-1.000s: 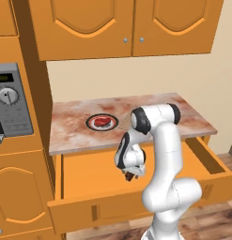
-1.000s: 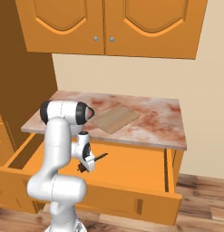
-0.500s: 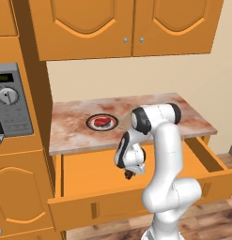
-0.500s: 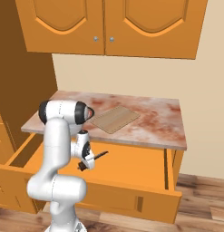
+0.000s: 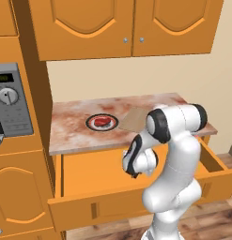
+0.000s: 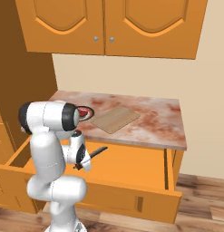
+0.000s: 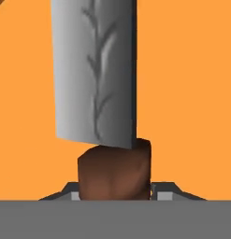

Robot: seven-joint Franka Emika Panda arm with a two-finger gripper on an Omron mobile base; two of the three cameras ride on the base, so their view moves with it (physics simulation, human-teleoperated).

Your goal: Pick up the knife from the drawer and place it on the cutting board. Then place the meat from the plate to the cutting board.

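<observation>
The knife (image 7: pixel 96 70) is held up off the floor of the open drawer (image 5: pixel 89 168), its grey blade pointing away from the hand and its dark handle between my fingertips (image 7: pixel 163 191). My gripper (image 7: pixel 114 191) is shut on that handle, low over the drawer floor (image 6: pixel 131 167). From the right, the knife (image 6: pixel 97 152) sticks out past the gripper (image 6: pixel 80 165). The gripper (image 5: pixel 132 172) hangs inside the drawer under the counter's front edge. The cutting board (image 5: pixel 134 119) lies bare on the counter. Left of it, the meat (image 5: pixel 102 122) rests on the plate (image 5: pixel 91 125).
The marble counter (image 6: pixel 154 122) runs above the drawer, with wall cabinets (image 5: pixel 127 23) overhead. A tall unit with a microwave (image 5: pixel 11 101) stands at the left. The drawer's front panel (image 6: pixel 131 199) juts out toward the base.
The fingers have come in against the knife's handle. The arm has visibly shifted.
</observation>
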